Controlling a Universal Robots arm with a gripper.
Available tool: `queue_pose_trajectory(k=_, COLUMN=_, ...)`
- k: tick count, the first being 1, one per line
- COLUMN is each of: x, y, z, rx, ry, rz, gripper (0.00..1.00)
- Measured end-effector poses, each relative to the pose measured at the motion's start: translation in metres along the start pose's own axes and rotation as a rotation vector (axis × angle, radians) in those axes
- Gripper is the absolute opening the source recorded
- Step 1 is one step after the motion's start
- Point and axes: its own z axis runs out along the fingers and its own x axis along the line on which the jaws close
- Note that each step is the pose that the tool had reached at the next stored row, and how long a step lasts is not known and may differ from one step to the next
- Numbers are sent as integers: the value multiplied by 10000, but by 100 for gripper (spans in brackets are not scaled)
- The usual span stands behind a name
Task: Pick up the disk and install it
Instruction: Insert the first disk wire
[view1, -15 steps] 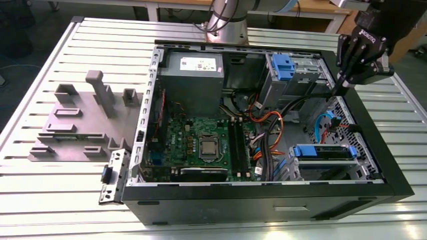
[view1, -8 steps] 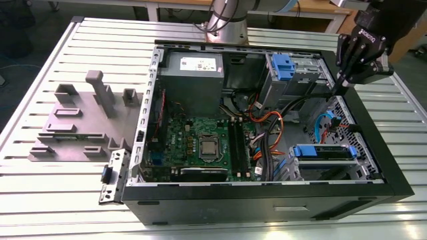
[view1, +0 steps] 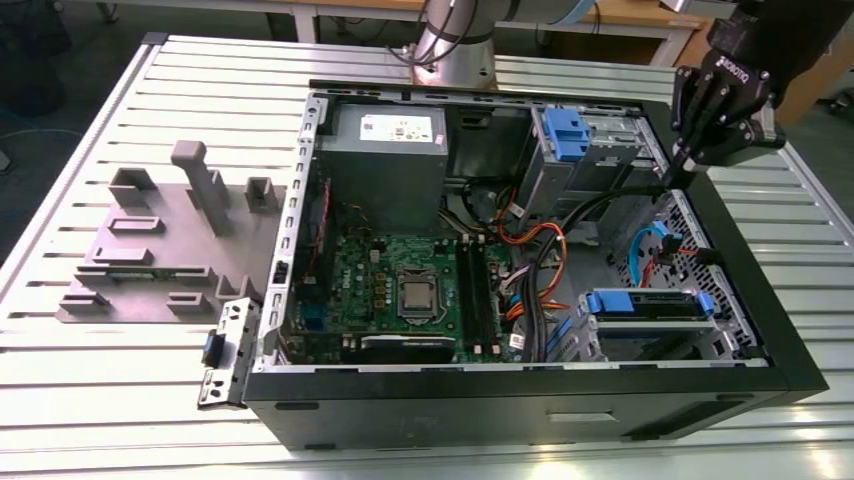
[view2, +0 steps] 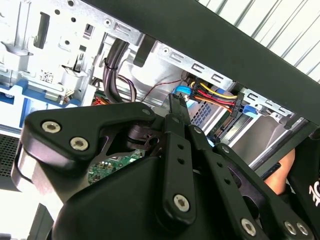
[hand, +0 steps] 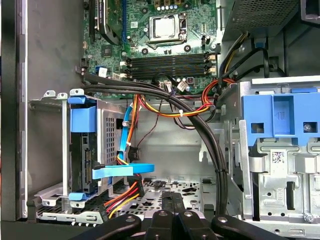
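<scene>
Currently, your disk sits in the metal drive cage inside the open computer case, toward the exterior view's right and at the end of the case nearest that camera. Its narrow dark side is up and its blue rails run along its edges. In the first wrist view you see the disk edge-on between its blue rails in the cage. A flat blue cable reaches the edge that faces into the case, and red and yellow wires run in just beside it. Your end effector hangs well apart from the disk, over the case's wall on the exterior view's right, with its fingertips pointing down just inside the rim. Its fingers are drawn together to a narrow point with nothing between them, which you can check in both wrist views. Close to the end effector, a blue bracket sits on the upper bay. A thick black cable bundle curves past that bay. Further into the case lie the green motherboard and the grey power supply. The case rests on a slatted metal surface, and a grey fixture stands on it to the exterior view's left.
</scene>
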Motion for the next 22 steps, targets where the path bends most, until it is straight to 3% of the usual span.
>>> queue_pose_trajectory(k=12, x=-20, y=1, z=-3, rx=0, ry=-3, rz=0, gripper=11)
queue_pose_trajectory(k=15, x=-12, y=0, z=-2, rx=-7, ry=-159, rz=-7, gripper=11)
queue_pose_trajectory(k=22, x=-6, y=0, z=-1, rx=-7, ry=-167, rz=-6, gripper=11)
